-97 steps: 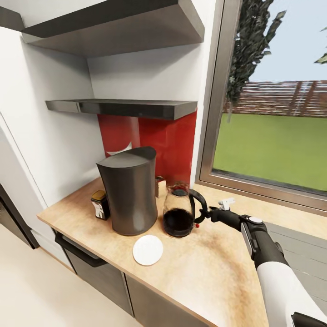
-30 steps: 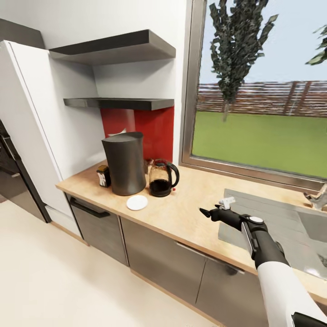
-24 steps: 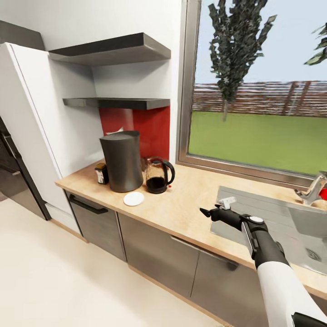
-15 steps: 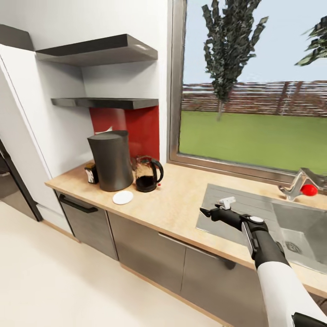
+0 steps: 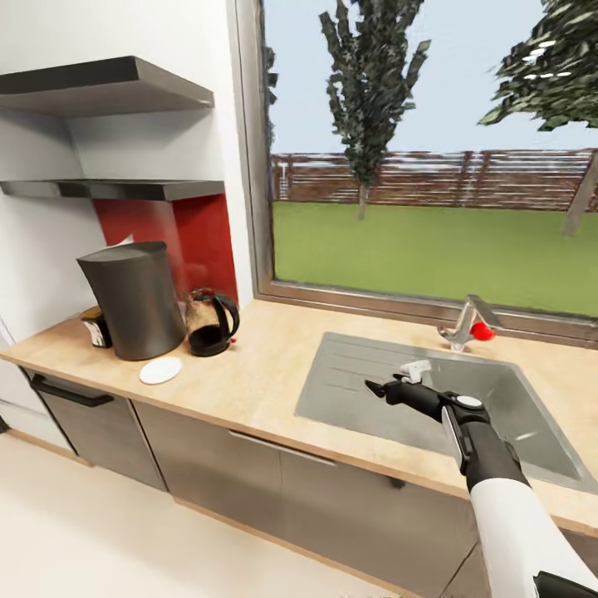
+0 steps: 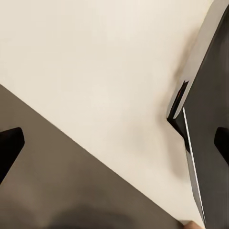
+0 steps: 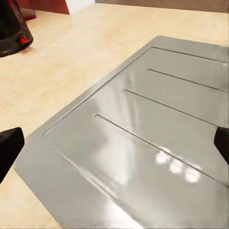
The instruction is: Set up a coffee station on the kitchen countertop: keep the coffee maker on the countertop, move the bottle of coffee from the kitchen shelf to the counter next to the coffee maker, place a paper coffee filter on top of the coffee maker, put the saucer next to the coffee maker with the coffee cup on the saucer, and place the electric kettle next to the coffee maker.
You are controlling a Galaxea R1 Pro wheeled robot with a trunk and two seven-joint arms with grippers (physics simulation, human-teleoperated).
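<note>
Wooden countertop (image 5: 274,374) runs across the middle of the head view, under a wide window. At right of centre the right arm reaches forward, its gripper (image 5: 390,380) hanging over the sink's (image 5: 357,390) ribbed drainboard, fingers spread wide with nothing between them. At left, the coffee maker (image 5: 137,299) stands by the red backsplash, the bottle of coffee (image 5: 96,326) at its left, the electric kettle (image 5: 210,322) at its right, the saucer (image 5: 160,370) in front. Bare counter separates them from the sink. The left gripper (image 6: 114,143), also wide apart, looks down on pale floor.

Bright, even daylight, soft render.
Window (image 5: 432,166) at twelve o'clock lights everything; sink (image 7: 143,157) shows white glare; edges slightly blurred.
</note>
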